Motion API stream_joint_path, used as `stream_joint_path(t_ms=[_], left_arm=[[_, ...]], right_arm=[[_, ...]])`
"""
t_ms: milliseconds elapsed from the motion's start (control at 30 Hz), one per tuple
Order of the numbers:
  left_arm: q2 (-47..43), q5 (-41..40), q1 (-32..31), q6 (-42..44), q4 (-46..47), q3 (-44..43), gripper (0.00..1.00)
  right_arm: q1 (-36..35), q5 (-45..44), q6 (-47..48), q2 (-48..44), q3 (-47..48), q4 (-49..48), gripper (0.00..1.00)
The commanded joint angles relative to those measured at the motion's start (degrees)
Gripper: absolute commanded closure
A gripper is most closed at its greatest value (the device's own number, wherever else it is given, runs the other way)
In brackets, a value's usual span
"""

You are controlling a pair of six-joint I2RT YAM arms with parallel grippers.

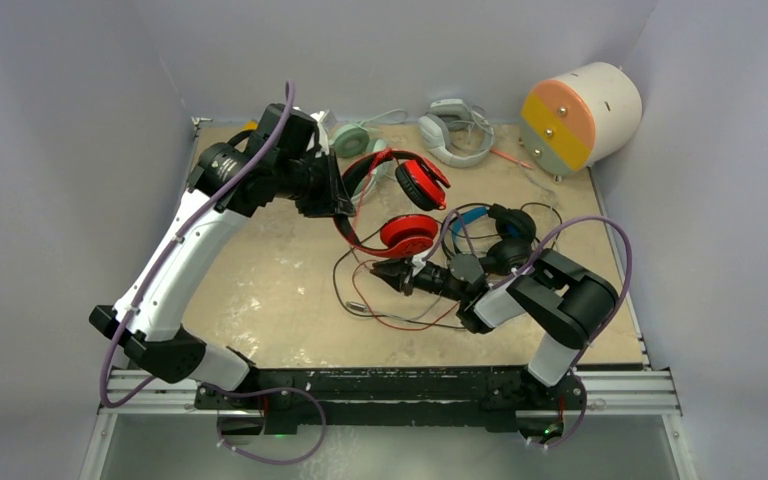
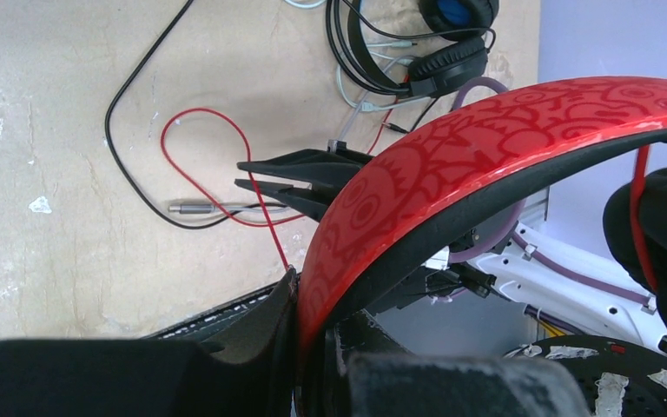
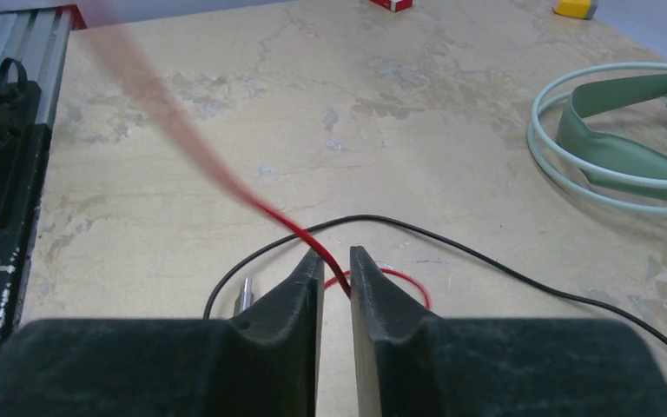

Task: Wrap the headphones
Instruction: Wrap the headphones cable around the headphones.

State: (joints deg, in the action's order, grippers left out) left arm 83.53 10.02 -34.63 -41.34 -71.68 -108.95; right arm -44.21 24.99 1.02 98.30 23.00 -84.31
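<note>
Left gripper (image 1: 343,207) is clamping the red-and-black headset (image 1: 407,234) by its band above mid-desk (image 1: 280,290). Its red cable (image 3: 287,228) is slanting down toward the near edge, threading between the right gripper (image 3: 336,254) jaws, which are nearly closed; pinch unconfirmed.

left arm (image 1: 175,270) and right arm (image 1: 560,300): white shells, black joints, black bases. purple cable (image 1: 287,110) looped along each. left gripper (image 1: 346,208) and right gripper (image 3: 336,261) matte black, fingers (image 3: 291,295) wedge-shaped, tapering to blunt tips.
</note>
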Motion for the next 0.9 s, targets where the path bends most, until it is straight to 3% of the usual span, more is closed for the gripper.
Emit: stream_joint_path(t_ms=[0, 33, 67, 267, 433, 533, 733, 867], left_arm=[[-0.25, 2.03, -0.11, -0.77, 2.29, -3.09, 1.00], [-0.29, 2.06, -0.09, -0.76, 2.33, -2.91, 1.00], [-0.34, 2.17, -0.13, -0.68, 2.45, -2.63, 1.00], [-0.90, 1.21, 0.13, 0.63, 2.46, -2.36, 1.00], [-1.53, -6.11, 2.88, 0.29, 1.77, -2.98, 1.00], [-0.99, -9.85, 5.80, -0.16, 2.83, -3.64, 1.00], [1.79, -15.67, 13.09, -1.31, 7.57, -4.91, 1.00], [3.84, -24.03, 13.86, -2.01, 8.58, -7.78, 1.00]], right_arm=[[-0.19, -0.88, -2.38, -1.53, 0.99, -4.54, 0.90], [-0.18, -1.27, -2.82, -2.21, 0.66, -4.07, 0.99], [-0.18, -1.25, -3.22, -2.90, 0.30, -3.39, 1.00], [0.61, -5.18, -6.67, -7.20, -2.11, 4.44, 1.00], [2.51, -3.66, -12.46, -6.10, -8.89, -6.44, 1.00], [2.50, -1.01, -17.06, -6.16, -9.49, -6.23, 1.00], [0.01, 2.43, -22.40, -10.81, -11.50, -0.78, 1.00], [0.00, 1.45, -21.83, -17.77, -13.60, 6.35, 1.00]])
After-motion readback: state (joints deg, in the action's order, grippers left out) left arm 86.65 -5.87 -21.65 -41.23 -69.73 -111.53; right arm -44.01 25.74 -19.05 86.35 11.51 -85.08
